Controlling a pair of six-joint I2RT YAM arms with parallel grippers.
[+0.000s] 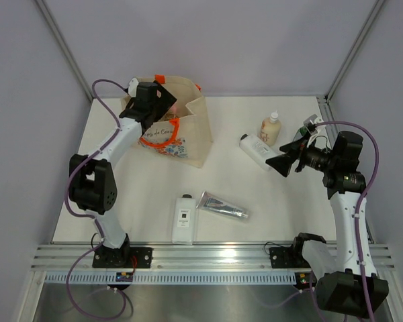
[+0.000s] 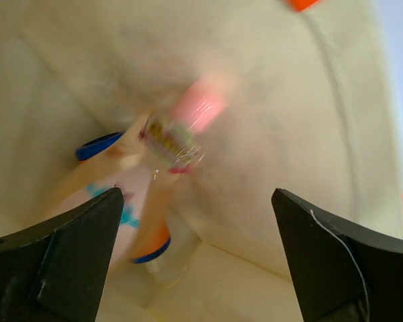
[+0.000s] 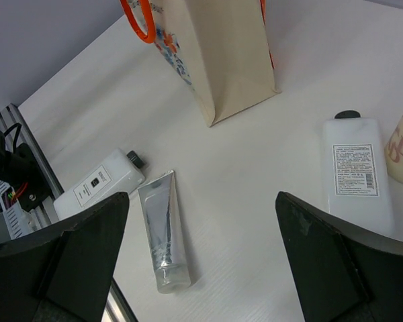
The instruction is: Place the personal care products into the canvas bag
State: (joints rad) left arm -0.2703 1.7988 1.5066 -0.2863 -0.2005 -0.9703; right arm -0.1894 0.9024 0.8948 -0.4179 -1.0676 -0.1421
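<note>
Colour reference: bag, products, table.
The canvas bag (image 1: 196,131) is cream with orange handles and a multicoloured print. One white bottle (image 1: 183,219) and the other white bottle (image 1: 258,151) have black caps. The tube (image 1: 223,205) is silver, the beige bottle (image 1: 271,129) white-capped, the table (image 1: 289,201) white.

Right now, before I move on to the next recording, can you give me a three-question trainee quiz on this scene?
1. True or false: the right gripper is holding the silver tube.
2. Choose one. The left gripper hovers over: A) the canvas bag; B) the silver tube; C) the beige bottle.
3. Fill in: the bottle lying next to the silver tube is ___ in colour.

Key: 1 false; 2 A; 3 white.
</note>
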